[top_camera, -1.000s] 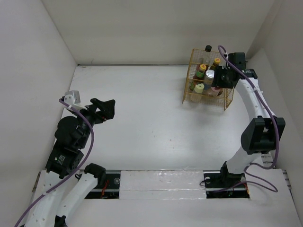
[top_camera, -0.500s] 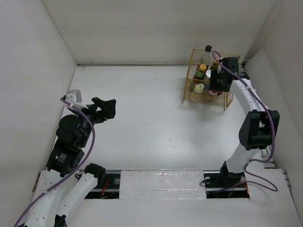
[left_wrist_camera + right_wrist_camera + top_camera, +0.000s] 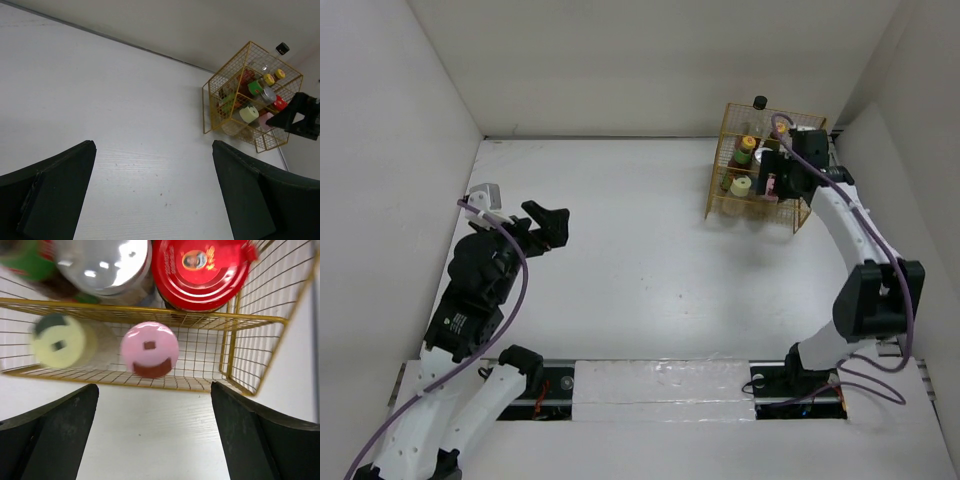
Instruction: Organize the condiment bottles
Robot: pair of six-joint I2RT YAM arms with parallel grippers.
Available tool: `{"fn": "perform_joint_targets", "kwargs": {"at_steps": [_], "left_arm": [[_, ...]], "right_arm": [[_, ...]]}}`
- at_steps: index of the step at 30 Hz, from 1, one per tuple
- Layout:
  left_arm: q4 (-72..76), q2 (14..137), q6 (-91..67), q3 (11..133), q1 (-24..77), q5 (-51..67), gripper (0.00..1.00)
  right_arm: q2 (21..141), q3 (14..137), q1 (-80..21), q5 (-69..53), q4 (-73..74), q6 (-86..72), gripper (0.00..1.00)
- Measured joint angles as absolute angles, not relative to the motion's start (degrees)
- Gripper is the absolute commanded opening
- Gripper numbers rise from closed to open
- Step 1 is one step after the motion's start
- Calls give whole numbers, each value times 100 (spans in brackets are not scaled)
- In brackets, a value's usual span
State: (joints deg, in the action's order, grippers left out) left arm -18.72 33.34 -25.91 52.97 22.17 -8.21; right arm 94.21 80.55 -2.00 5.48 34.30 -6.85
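Note:
The condiment bottles stand in a yellow wire rack (image 3: 795,215) at the table's far right. In the right wrist view the front row holds a pink-capped bottle (image 3: 149,349) and a cream one (image 3: 58,341). Behind them are a silver-capped bottle (image 3: 102,262) and a red-lidded jar (image 3: 199,270). From above I see a black-capped bottle (image 3: 759,101) and a yellow-capped one (image 3: 780,128). My right gripper (image 3: 154,388) hangs open just in front of the pink-capped bottle, holding nothing. My left gripper (image 3: 154,145) is open and empty over bare table at the left.
White walls close in the table on the left, back and right, and the rack (image 3: 210,105) sits close to the right wall. My right arm (image 3: 865,250) reaches along that wall. Both arm bases stand at the near edge.
My right gripper has opened wide, and the pink-capped bottle now stands free in the rack's front row. The left gripper opened a little wider and shifted slightly.

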Motion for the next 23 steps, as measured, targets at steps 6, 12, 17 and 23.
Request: {"fn": "perform_joint_targets", "kwargs": {"at_steps": [6,12,17,23], "left_arm": [[-1870,3459,-2554,5297,2189,-816,99],[-1782,3538,-2547,5288,2053,-749,99],[-1581,3557,-2550,5129,2051,-591,99],[-1299,3511,-2571,4936,2051,-390,99]], "right_arm": [[7113,7456,-941,825,2657,-731,100],[4915,6112,-1938,165,1555,-687,100],[4215,4303,-2705,-591,829,-888,100],[4217,2869,-3420,-792,738,-1238,100]]}}
